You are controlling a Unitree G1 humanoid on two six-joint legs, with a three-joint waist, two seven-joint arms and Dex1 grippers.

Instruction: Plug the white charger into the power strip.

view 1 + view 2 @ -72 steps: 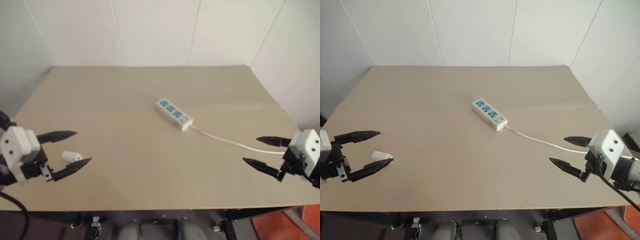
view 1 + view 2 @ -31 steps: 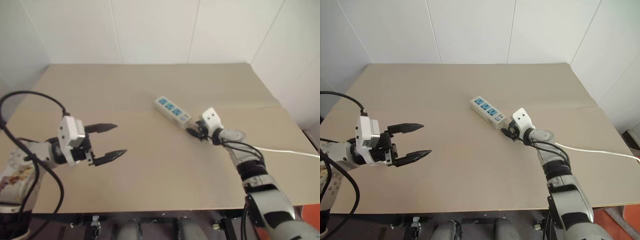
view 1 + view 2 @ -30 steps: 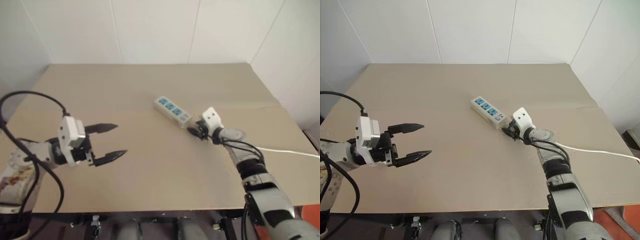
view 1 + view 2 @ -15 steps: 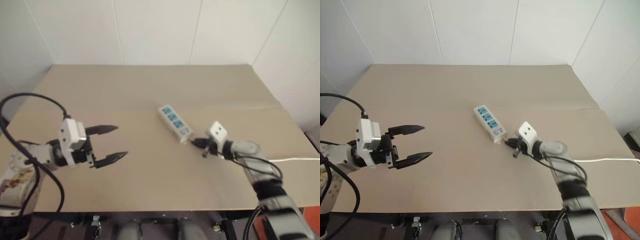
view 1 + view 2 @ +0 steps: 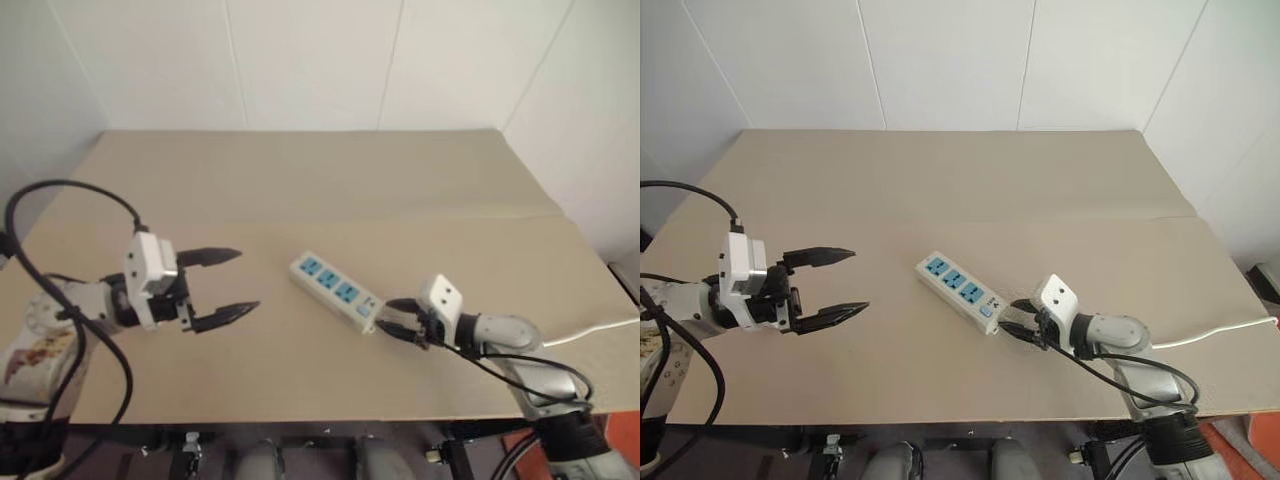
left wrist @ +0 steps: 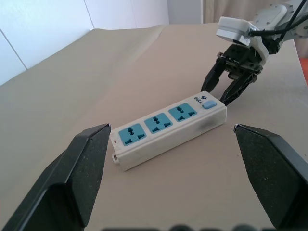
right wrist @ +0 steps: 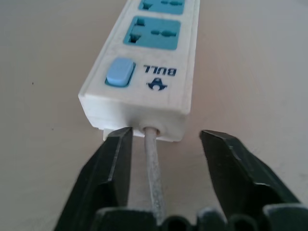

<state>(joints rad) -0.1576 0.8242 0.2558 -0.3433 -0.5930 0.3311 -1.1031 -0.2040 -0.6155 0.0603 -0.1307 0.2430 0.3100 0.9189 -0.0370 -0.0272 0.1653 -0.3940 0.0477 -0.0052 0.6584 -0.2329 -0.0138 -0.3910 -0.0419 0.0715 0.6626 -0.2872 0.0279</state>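
The power strip point(image 5: 335, 292), a white bar with three blue sockets, lies slantwise on the tan table point(image 5: 300, 190). Its switch end point(image 7: 120, 72) faces my right gripper point(image 5: 392, 318). That gripper is open, its fingers point(image 7: 115, 163) on either side of the thin white cable point(image 7: 154, 159) where it leaves the strip, without touching it. My left gripper point(image 5: 247, 280) hovers open and empty to the left of the strip, pointing at it. In the left wrist view the strip point(image 6: 168, 130) lies between its fingers point(image 6: 86, 163), further off. The white charger is out of view.
The white cable point(image 5: 600, 328) runs off the table's right side. A black cable point(image 5: 70, 190) loops over my left arm. White walls stand behind the table and to its right. The table's near edge point(image 5: 300, 415) lies just below both grippers.
My right gripper has drawn back toward the near edge, dragging the power strip by its cable closer and leftward, then opened. The left gripper has moved toward the middle of the table, open.
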